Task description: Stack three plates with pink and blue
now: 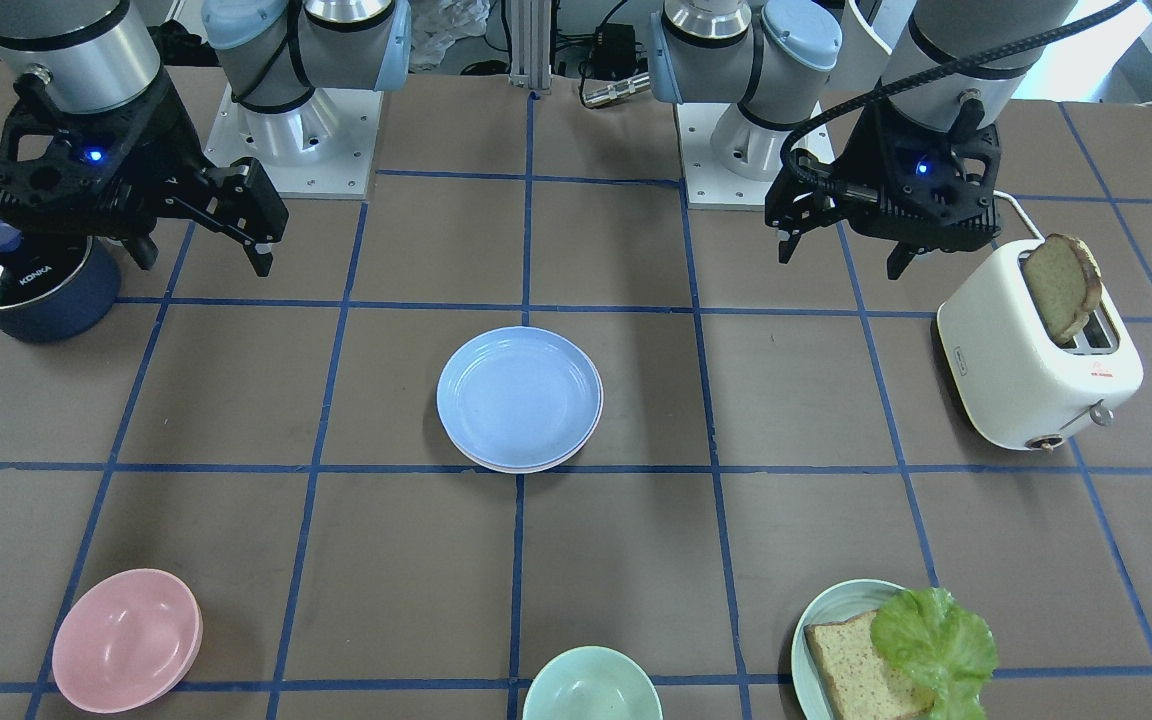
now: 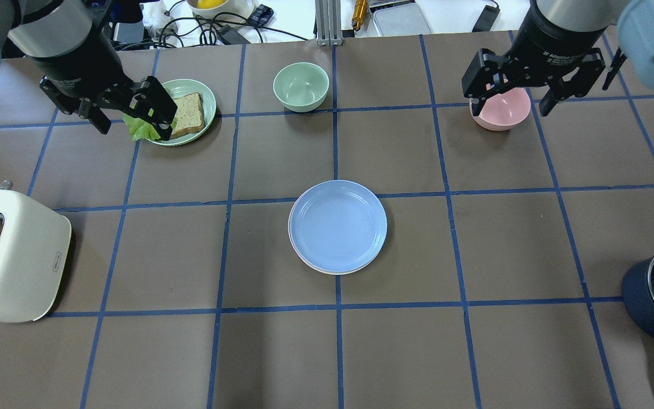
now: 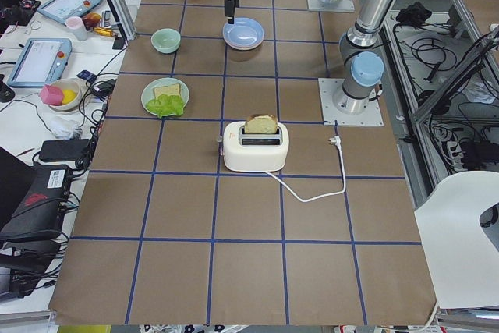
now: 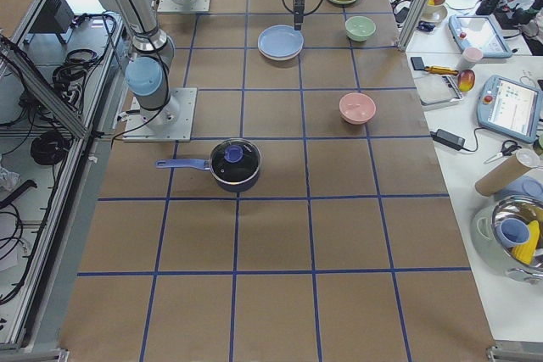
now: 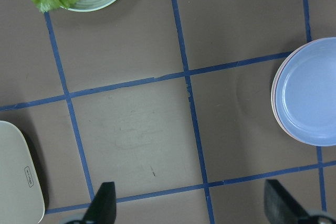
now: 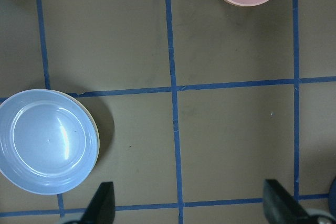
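The three plates sit as one stack in the middle of the table. The light blue plate [image 1: 519,398] [image 2: 338,226] is on top. A thin pink rim [image 1: 598,415] and a pale cream edge [image 6: 96,129] show under it. The stack also shows in the left wrist view [image 5: 310,92] and the right wrist view [image 6: 47,140]. My left gripper [image 2: 132,128] [image 1: 843,260] is open and empty, raised over the bread plate's side of the table. My right gripper [image 2: 511,108] [image 1: 204,260] is open and empty, raised near the pink bowl. Both are well away from the stack.
A pink bowl [image 1: 126,640] [image 2: 503,116], a green bowl [image 1: 591,690] [image 2: 301,85] and a teal plate [image 1: 816,620] [image 2: 205,94] with bread and lettuce stand on the side far from the robot. A white toaster [image 1: 1026,370] holds bread. A dark blue pot [image 1: 36,290] stands by my right arm.
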Robot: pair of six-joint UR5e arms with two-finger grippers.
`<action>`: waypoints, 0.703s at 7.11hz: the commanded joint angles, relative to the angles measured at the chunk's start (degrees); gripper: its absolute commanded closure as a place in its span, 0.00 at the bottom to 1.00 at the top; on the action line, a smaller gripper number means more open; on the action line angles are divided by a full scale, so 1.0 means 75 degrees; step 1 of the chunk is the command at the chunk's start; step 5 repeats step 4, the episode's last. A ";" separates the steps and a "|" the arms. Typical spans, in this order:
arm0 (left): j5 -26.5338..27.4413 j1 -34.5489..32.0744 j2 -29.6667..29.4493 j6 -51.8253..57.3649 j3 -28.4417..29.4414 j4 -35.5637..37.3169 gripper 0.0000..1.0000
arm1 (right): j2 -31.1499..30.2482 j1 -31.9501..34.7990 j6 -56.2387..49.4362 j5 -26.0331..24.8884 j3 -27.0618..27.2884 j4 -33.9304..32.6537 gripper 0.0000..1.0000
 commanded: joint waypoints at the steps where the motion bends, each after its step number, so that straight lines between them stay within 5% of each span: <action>1: 0.0004 0.0000 0.0073 -0.0012 0.0000 -0.0007 0.00 | 0.0129 0.0073 0.0050 -0.0078 -0.0163 0.0058 0.00; 5: 0.0004 0.0011 0.0015 -0.0012 0.0000 0.0004 0.00 | 0.0153 0.0062 -0.0033 -0.0054 -0.0093 0.0081 0.00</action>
